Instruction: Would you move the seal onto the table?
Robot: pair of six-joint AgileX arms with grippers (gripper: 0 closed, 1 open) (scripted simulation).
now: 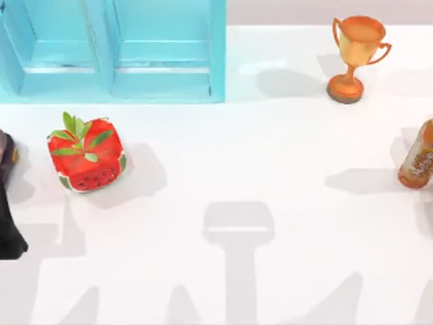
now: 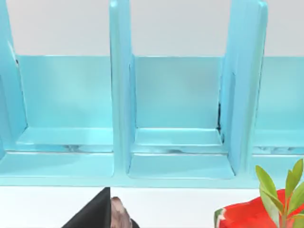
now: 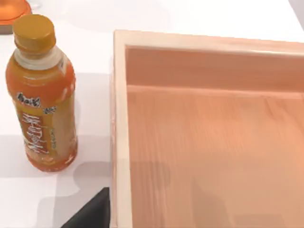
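Observation:
The seal (image 2: 120,216) is a small brownish block pressed against a black part of my left gripper (image 2: 95,214) in the left wrist view. The same brownish shape (image 1: 7,154) sits at the tip of my left arm (image 1: 8,223), at the table's (image 1: 270,169) left edge, just left of the watermelon cube (image 1: 86,154). I cannot tell whether the block rests on the white surface or hangs above it. The fingers' grip on it is hidden. A black corner of my right gripper (image 3: 90,214) hangs over the edge of a wooden box (image 3: 209,142).
A light-blue cabinet (image 1: 115,51) with open compartments stands at the back left. A gold trophy (image 1: 355,57) is at the back right, and an orange drink bottle (image 1: 418,156) stands at the right edge, beside the wooden box.

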